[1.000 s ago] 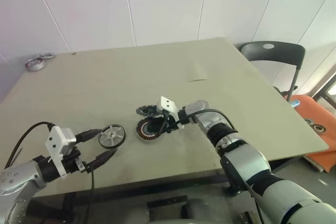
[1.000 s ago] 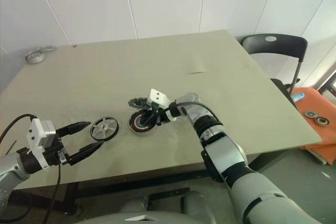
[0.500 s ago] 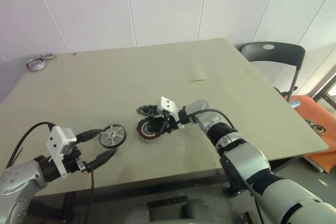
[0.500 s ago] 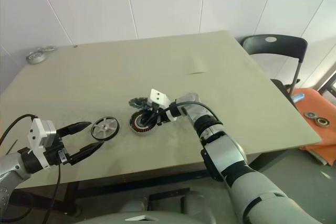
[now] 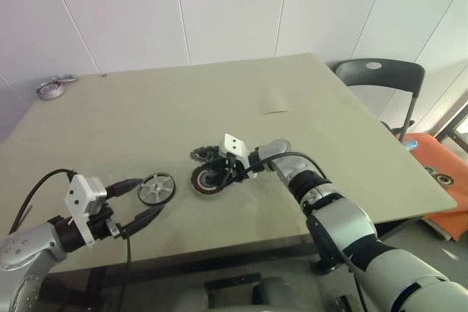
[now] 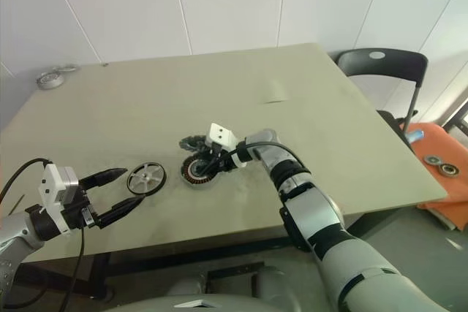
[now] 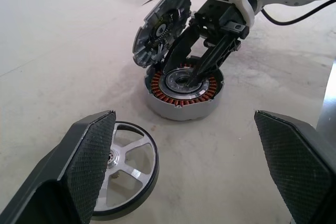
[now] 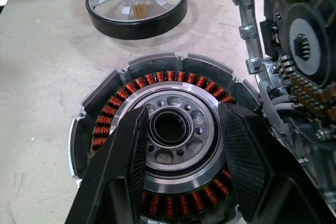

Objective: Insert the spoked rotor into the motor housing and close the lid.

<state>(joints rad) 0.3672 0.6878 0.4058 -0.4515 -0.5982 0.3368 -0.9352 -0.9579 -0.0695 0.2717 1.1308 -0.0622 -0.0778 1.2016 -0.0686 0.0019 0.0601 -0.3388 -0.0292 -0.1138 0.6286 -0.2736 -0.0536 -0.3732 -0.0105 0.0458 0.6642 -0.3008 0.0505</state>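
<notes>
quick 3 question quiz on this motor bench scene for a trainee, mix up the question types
1. True or false: the spoked rotor already sits inside the motor housing.
2. Multiple choice: the right gripper has its fingers A) over the housing's silver centre, B) round the rotor's rim, C) off the table.
3. Fill in: the toothed lid stands tilted up at the housing's edge, so the housing is ____.

Key
1. False; the rotor lies flat on the table beside the housing, between the open fingers of the left gripper.
2. A; the fingers are apart, either side of the central hole.
3. open
</notes>
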